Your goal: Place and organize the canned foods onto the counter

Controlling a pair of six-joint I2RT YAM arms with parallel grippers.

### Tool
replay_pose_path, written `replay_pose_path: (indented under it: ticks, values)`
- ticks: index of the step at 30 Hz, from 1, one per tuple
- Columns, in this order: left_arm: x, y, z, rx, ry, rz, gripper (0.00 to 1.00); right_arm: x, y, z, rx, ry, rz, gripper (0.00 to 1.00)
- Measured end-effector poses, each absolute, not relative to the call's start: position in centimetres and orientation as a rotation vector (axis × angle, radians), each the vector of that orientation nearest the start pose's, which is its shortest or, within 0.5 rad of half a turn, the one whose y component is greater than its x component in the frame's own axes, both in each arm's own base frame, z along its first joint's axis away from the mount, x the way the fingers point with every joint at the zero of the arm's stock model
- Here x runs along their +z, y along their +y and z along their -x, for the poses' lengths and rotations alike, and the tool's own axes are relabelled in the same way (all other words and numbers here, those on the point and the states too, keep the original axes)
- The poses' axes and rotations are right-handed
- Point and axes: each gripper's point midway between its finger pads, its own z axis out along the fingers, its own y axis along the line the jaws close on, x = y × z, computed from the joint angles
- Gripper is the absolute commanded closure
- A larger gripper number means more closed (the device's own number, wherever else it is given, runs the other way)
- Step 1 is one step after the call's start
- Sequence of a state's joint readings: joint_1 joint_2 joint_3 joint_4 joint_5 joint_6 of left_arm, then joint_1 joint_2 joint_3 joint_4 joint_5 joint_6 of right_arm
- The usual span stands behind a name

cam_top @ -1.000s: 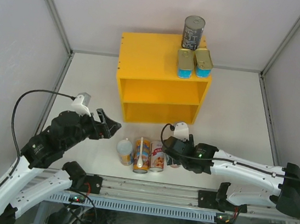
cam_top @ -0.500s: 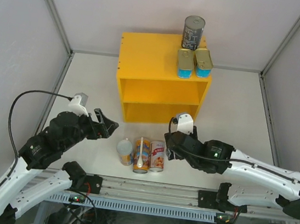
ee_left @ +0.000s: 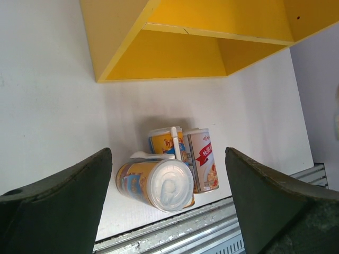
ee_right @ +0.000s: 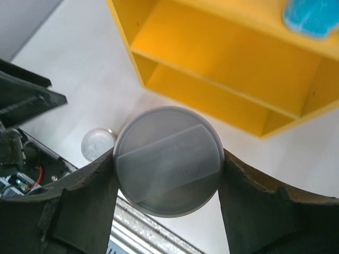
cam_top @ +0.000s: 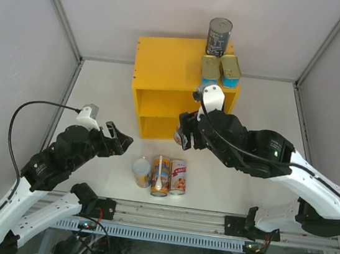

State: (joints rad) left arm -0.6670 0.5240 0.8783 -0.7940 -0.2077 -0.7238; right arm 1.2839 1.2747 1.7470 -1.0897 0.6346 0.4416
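Right end effector (cam_top: 183,136) is clamped on a can (ee_right: 167,169); fingers press both sides of it, and only its pale round lid shows in the wrist view. It is held clear of the bench (cam_top: 99,92), just in front of the yellow shelf unit (cam_top: 166,57), whose two open compartments lie beyond the fingertips.

Left end effector (cam_top: 121,140) has jaws wide apart with nothing between them (hovering over the bench). Three cans are close together on the bench, ahead of it and to its right:
- an orange-blue can (cam_top: 142,170) with a white spoon on its side, nearest to it, with its end toward the left wrist camera
- an orange-blue can with a white spoon (cam_top: 160,169) on it
- a white-red can (cam_top: 178,177) touching that one, on the far side from the left end effector

These three sit nearer the arm bases than the right end effector.

On the shelf unit's top, beyond the right end effector, stand a dark grey cylinder (cam_top: 219,37) at the back corner and two teal tins (cam_top: 209,71) side by side at the front edge.
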Motion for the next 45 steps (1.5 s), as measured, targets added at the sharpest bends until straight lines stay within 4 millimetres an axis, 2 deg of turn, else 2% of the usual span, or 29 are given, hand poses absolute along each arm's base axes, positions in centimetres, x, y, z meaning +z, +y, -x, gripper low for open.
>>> replay_pose_path:
  ticks: [8, 15, 24, 35, 39, 45]
  values:
    - [24.9, -12.8, -18.1, -0.650, 2.068, 0.193, 0.09, 42.7, 29.9, -19.7, 0.355, 1.888, 0.578, 1.00]
    - [25.1, -12.7, -18.2, -0.645, 2.056, 0.194, 0.09, 45.7, 32.2, -22.6, 0.346, 1.811, 0.578, 1.00]
    - [25.5, -12.8, -18.5, -0.649, 2.035, 0.186, 0.09, 47.0, 32.6, -26.5, 0.307, 1.742, 0.551, 1.00]
    - [26.7, -13.2, -19.0, -0.667, 1.982, 0.156, 0.10, 48.6, 30.6, -31.6, 0.259, 1.687, 0.444, 1.00]
    - [27.2, -13.6, -19.4, -0.680, 1.963, 0.147, 0.10, 48.3, 30.1, -33.3, 0.255, 1.688, 0.419, 1.00]
    - [27.8, -14.3, -19.6, -0.718, 1.943, 0.134, 0.10, 46.4, 31.1, -35.5, 0.249, 1.713, 0.427, 1.00]
